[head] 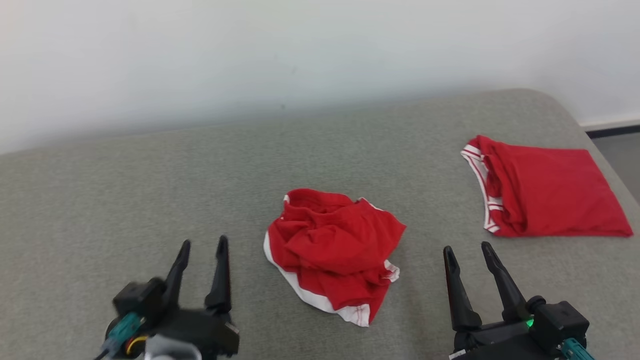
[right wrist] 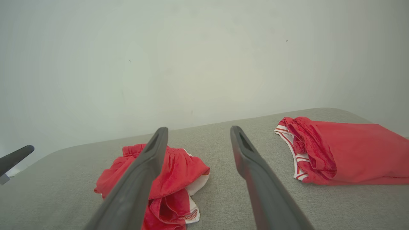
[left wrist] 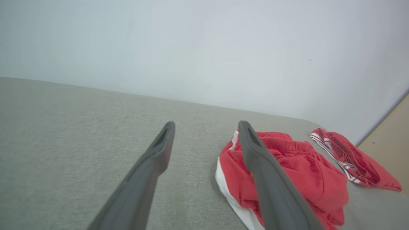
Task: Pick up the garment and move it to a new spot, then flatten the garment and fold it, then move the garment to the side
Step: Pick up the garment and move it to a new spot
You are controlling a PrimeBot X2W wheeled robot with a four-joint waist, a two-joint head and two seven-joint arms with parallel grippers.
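Garment [head: 334,252] lies crumpled between our left gripper [head: 204,241] and right gripper [head: 466,246], both spread empty, so we can likely flatten it.

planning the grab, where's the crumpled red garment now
In the head view the crumpled red garment lies centre, between the left end effector and right end effector, left of the folded red garment.

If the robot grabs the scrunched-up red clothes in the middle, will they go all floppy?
Probably floppy: the crumpled red garment lies in soft folds, so it would likely droop from a pinch. It looks thin, so likely light. Pushed, it would probably bunch up on the grey fabric surface rather than roll.
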